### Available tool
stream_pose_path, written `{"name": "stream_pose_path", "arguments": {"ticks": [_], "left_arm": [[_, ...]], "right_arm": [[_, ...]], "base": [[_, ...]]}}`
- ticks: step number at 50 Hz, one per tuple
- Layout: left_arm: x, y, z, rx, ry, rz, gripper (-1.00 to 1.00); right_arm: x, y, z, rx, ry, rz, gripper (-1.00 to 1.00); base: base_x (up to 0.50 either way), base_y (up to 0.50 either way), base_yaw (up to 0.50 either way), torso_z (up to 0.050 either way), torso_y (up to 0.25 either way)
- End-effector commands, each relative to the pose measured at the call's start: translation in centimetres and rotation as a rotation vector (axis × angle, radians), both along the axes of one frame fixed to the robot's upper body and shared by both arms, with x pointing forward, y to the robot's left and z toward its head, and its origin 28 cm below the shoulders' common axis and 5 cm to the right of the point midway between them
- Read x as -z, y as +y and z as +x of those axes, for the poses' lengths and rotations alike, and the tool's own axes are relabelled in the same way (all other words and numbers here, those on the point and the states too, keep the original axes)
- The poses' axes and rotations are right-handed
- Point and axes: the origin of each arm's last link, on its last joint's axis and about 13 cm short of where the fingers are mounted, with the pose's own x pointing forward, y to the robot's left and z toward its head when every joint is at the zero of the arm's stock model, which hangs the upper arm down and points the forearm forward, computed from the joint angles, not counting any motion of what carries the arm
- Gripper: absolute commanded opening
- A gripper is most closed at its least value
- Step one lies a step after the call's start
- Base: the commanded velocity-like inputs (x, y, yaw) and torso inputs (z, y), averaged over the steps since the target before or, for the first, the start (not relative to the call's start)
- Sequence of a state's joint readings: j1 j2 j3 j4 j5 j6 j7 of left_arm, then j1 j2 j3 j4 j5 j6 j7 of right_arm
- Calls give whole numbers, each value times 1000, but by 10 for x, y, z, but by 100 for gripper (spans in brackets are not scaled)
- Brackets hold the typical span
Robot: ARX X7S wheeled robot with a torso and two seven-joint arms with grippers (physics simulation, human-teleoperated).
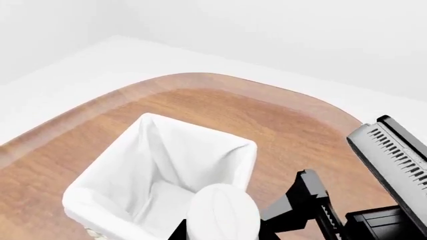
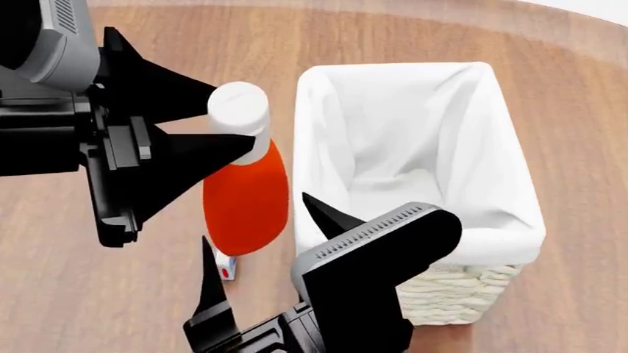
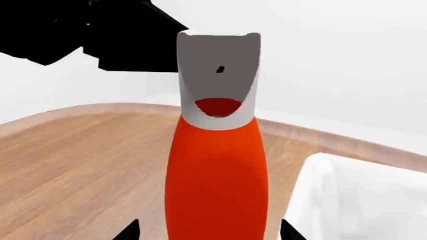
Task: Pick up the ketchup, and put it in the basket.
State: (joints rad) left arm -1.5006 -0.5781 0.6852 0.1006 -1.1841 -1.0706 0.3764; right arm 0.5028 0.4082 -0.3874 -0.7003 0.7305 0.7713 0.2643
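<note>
Clearly, ketchup (image 2: 245, 195) stands upright between right gripper (image 2: 260, 246) jaws.

Head view. My left gripper (image 2: 211, 129) reaches in from the left, its two black fingers (image 2: 176, 165) set either side of the ketchup (image 2: 245, 198) just under the white cap (image 2: 238, 109). The bottle is held just beside the basket (image 2: 461, 290) above the wooden table (image 2: 79, 287). My right gripper (image 2: 265, 250) sits low in the foreground, jaws apart.
</note>
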Motion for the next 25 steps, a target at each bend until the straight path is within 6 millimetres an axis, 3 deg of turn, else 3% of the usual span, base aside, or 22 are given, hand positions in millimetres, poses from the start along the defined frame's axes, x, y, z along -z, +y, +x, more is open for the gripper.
{"name": "stream_pose_path", "arguments": {"ticks": [1, 25], "left_arm": [[-3, -1, -2, 8, -6, -14, -100], [-3, -2, -5, 14, -6, -18, -100]], "right_arm": [[4, 4, 7, -3, 6, 4, 100], [8, 11, 22, -4, 20, 22, 100]], "base": [[0, 0, 0, 0, 0], [0, 0, 0, 0, 0]]}}
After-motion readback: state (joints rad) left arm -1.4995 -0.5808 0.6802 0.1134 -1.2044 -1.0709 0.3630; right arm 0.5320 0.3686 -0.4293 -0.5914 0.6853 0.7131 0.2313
